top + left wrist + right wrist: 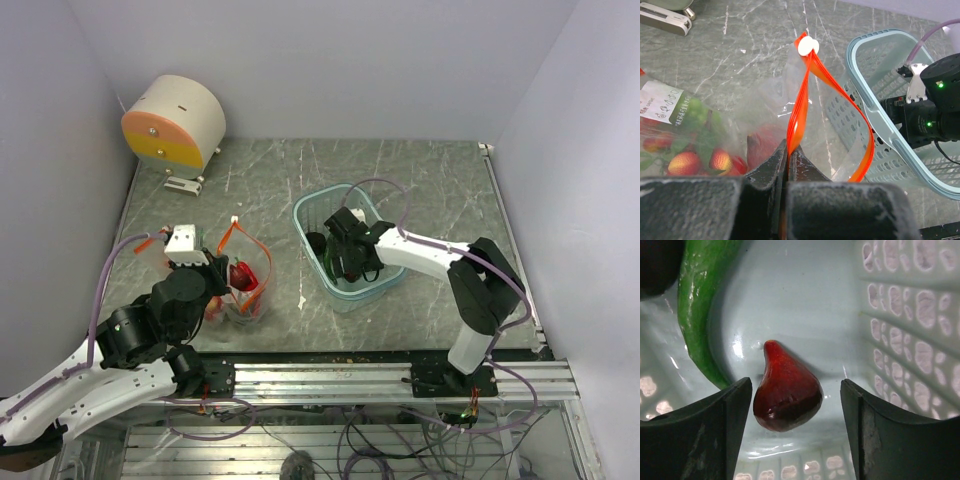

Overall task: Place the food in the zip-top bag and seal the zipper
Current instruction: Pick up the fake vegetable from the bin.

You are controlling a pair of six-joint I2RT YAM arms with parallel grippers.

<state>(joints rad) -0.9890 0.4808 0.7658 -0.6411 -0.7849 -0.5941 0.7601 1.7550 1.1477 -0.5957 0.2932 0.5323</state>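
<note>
- Top view: the left claw [222,278] sits at the zip-top bag [250,292]. The orange-red zipper [263,262] loops up just beyond the claw's tip. The right claw [345,262] is down inside the light-blue basket [312,205], well apart from the bag.
- Left wrist view: the left claw [788,167] is clamped on the zipper [802,100]. The strip rises from between its pressed-together fingers to a white slider [808,46]. Food [685,161] shows through the bag's [835,130] clear plastic to the claw's left, and the basket [875,105] stands to its right.
- Right wrist view: the right claw [795,405] stands with its fingers apart. A red pear-shaped fruit [786,395] lies between them on the basket [805,295] floor, nearer one finger, though contact cannot be told. A long green vegetable [700,315] lies beyond that finger.
</note>
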